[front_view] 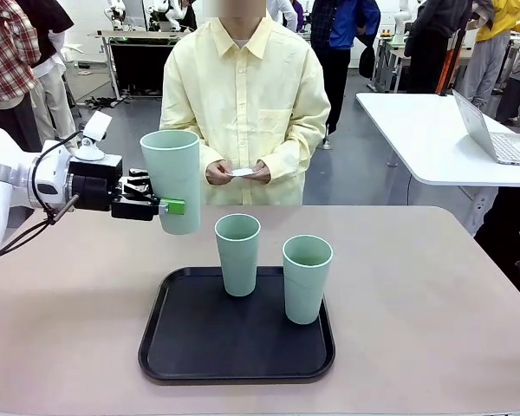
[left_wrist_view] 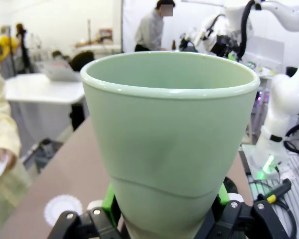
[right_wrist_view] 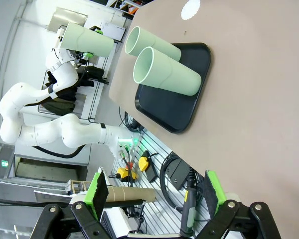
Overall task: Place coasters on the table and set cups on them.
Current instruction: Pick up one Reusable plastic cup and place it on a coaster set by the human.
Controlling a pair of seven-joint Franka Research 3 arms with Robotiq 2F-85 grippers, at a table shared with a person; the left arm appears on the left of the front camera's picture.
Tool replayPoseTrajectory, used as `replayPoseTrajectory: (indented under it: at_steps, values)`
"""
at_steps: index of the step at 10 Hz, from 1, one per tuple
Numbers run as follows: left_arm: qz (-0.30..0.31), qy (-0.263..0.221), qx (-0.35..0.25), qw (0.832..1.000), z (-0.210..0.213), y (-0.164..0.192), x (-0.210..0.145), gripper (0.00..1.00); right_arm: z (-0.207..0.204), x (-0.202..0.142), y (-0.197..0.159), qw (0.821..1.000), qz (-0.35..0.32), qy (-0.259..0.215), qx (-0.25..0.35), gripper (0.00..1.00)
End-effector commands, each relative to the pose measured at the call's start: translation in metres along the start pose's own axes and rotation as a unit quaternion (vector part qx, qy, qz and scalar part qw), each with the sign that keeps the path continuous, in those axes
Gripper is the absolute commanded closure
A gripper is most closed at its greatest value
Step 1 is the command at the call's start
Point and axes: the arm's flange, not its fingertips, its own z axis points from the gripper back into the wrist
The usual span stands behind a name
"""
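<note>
My left gripper [front_view: 166, 208] is shut on a pale mint-green cup [front_view: 172, 180], holding it upright in the air left of the black tray [front_view: 236, 355]. In the left wrist view that cup [left_wrist_view: 169, 144] stands between the green pads [left_wrist_view: 108, 201]. Left of it in that view a white lacy coaster [left_wrist_view: 62, 209] lies on the brown table [front_view: 416, 303]. Two more cups [front_view: 237, 253] [front_view: 307, 277] stand on the tray. The person across the table holds another coaster [front_view: 243, 172] in both hands. My right gripper [right_wrist_view: 154, 194] is open beside the table, nothing between its fingers.
The right wrist view takes in the tray [right_wrist_view: 184, 109], both cups on it [right_wrist_view: 164, 74] and one coaster [right_wrist_view: 190, 9] on the table beyond. A white table with a laptop [front_view: 494, 139] stands at the back right. Bare tabletop lies to either side of the tray.
</note>
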Motion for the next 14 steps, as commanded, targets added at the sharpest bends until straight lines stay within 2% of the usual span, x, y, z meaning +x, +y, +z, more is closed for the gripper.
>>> replayPoseTrajectory:
  at_steps: [1,4,5,6,7,8,9,10,12,14]
  values:
    - [-0.006,-0.003,-0.001,1.000,-0.001,-0.001,0.007,1.00,0.000,0.004,-0.001,1.000,0.009,-0.014,0.016,0.00]
    - [-0.006,-0.003,-0.001,1.000,-0.001,-0.001,0.007,1.00,0.000,0.004,-0.001,1.000,0.009,-0.014,0.016,0.00]
    - [-0.004,-0.001,-0.001,1.000,-0.001,0.000,0.003,0.15,0.000,0.004,-0.001,1.000,0.009,-0.014,0.016,0.00]
    - [0.043,-0.027,0.015,0.999,0.017,0.059,0.013,0.15,0.000,0.004,-0.001,1.000,0.009,-0.014,0.016,0.00]
    - [0.055,-0.036,0.019,0.998,0.025,0.103,0.017,0.15,0.000,0.004,-0.001,1.000,0.009,-0.014,0.016,0.00]
    - [0.051,-0.012,0.021,0.998,0.027,0.135,0.021,0.15,0.000,0.004,-0.001,1.000,0.009,-0.014,0.016,0.00]
    - [0.061,-0.016,0.025,0.998,0.026,0.162,0.019,0.15,0.000,0.004,-0.001,1.000,0.009,-0.014,0.016,0.00]
    - [0.072,-0.012,0.019,0.997,0.022,0.185,0.011,0.15,0.000,0.004,-0.001,1.000,0.009,-0.014,0.016,0.00]
    - [0.053,0.024,0.026,0.998,0.007,0.214,-0.007,0.15,0.000,0.004,-0.001,1.000,0.009,-0.014,0.016,0.00]
    - [0.015,0.034,-0.010,0.999,-0.020,0.222,-0.022,0.15,0.000,0.004,-0.001,1.000,0.009,-0.014,0.016,0.00]
